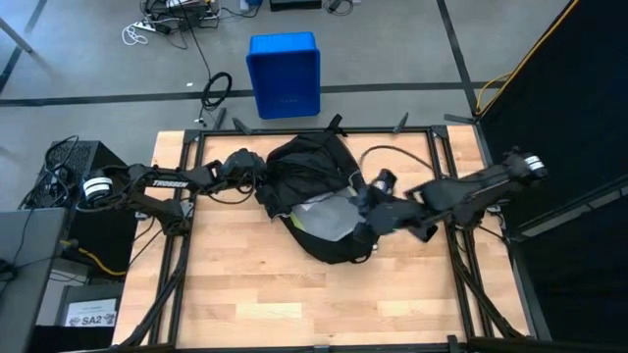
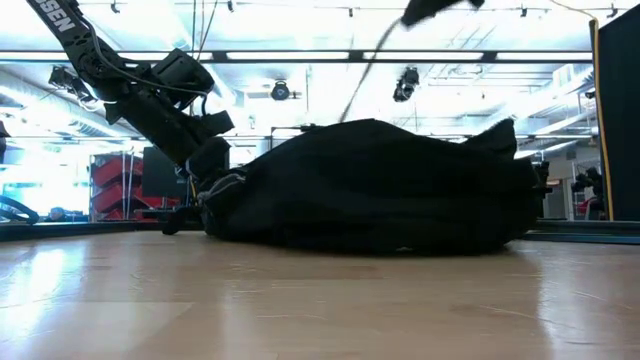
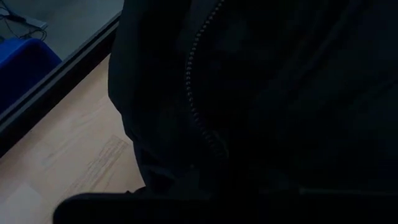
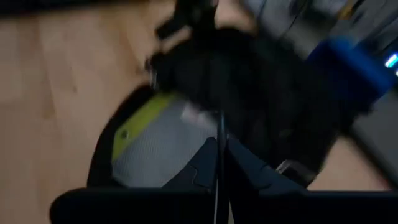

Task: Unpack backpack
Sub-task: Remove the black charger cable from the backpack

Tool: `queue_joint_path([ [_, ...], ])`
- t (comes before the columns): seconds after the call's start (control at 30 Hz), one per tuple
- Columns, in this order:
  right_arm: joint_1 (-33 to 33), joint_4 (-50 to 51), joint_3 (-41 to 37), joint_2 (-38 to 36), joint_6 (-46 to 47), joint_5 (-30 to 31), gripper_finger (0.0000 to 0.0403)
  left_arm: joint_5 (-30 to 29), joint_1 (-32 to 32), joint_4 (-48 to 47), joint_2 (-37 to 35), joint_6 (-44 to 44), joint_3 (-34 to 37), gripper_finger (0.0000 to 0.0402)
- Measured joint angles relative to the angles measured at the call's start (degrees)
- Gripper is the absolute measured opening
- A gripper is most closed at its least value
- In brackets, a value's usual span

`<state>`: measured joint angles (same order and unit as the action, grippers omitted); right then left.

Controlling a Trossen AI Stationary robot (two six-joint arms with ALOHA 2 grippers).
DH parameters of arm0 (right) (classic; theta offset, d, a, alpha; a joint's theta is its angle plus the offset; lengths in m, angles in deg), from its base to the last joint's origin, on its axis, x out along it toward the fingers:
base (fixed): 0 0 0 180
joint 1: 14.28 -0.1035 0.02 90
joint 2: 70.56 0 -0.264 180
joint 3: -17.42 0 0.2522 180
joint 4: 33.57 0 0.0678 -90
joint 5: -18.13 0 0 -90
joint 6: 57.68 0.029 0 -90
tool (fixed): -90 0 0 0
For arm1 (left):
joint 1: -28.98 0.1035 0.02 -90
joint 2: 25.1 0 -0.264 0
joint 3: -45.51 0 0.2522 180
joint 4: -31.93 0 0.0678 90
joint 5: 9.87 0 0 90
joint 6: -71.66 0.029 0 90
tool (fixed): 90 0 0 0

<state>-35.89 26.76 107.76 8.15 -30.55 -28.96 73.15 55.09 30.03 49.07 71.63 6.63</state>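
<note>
The black backpack (image 1: pixel 314 196) lies on its side in the middle of the wooden table. Its opening gapes, showing grey lining (image 1: pixel 324 218) with a yellow-green strip (image 4: pixel 137 121). My left gripper (image 1: pixel 257 178) is at the backpack's left end, close against the black fabric and a zipper line (image 3: pixel 196 81). My right gripper (image 1: pixel 373 203) is raised above the backpack's right part and is shut on a thin black cord (image 2: pixel 370 70). The cord runs down from the gripper to the backpack's top. My left gripper is shut at the backpack's left end (image 2: pixel 215 185), coming in slanting down from the table's left. The fabric and the dark hide the fingertips, so which part it has cannot be told. The backpack rests on the table. My right gripper pinches the thin cord (image 4: pixel 220 134) between its two fingers, slanting down from the table's right. The cord hangs below the fingers, its lower end at the backpack (image 2: pixel 346 120).
A blue plastic bin (image 1: pixel 285 74) stands on the floor beyond the table's far edge. A black frame rail (image 1: pixel 314 130) runs along the far edge. Bare wood lies on the near half of the table (image 1: pixel 314 304).
</note>
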Motion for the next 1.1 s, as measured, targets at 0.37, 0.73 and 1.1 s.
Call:
queue_joint_path([
  [0.37,-11.83,1.25,0.04,-5.26,-0.38,35.32,0.0,0.0,0.0,0.0,0.0,-0.02,0.0,0.0],
  [0.73,-5.57,17.97,0.04,-5.89,14.16,25.42,0.0,0.02,0.0,-0.21,0.0,-0.24,0.0,0.0],
  [1.1,5.48,42.04,-2.57,-5.91,40.59,14.42,0.0,0.11,0.0,-0.22,0.0,-0.24,-0.02,0.0],
])
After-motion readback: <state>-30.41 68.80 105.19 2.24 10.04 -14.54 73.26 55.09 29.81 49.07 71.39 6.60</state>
